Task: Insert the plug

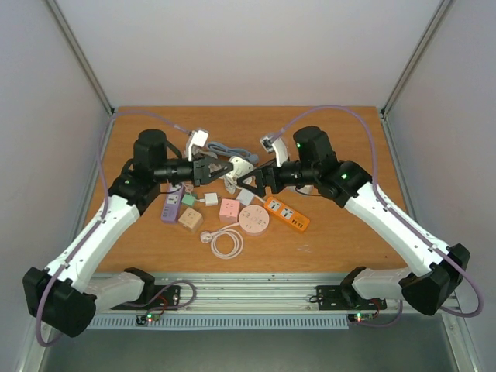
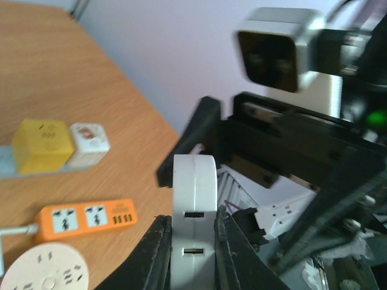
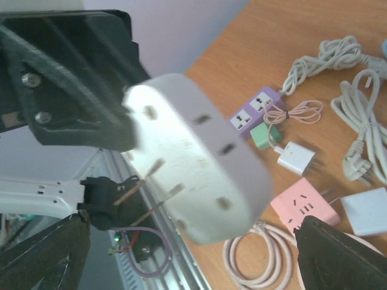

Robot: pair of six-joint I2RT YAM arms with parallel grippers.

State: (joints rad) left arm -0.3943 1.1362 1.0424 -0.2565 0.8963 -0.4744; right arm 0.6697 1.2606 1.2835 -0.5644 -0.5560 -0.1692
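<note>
Robot lab — white-walled booth [image 1: 248, 46], wooden table [image 1: 349, 240]

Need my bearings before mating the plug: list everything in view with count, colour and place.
white adapter: 1, white, prongs showing, held in the air, centre
purple strip: 1, purple, table left
tan cube: 1, tan, beside purple strip
green adapter: 1, green, by purple strip
small charger: 1, white, centre
pink cube: 1, pink, centre
white block: 1, white, beside pink cube
round socket: 1, pale pink, centre front
orange strip: 1, orange, right of round socket
yellow cube: 1, yellow, beyond orange strip
white cube: 1, white, beside yellow cube
coiled cable: 1, pale, front
loose cords: at least 2, white, back
table: 1, wood
left gripper: 1, black, shut on white adapter
right gripper: 1, black, open, close to white adapter
</note>
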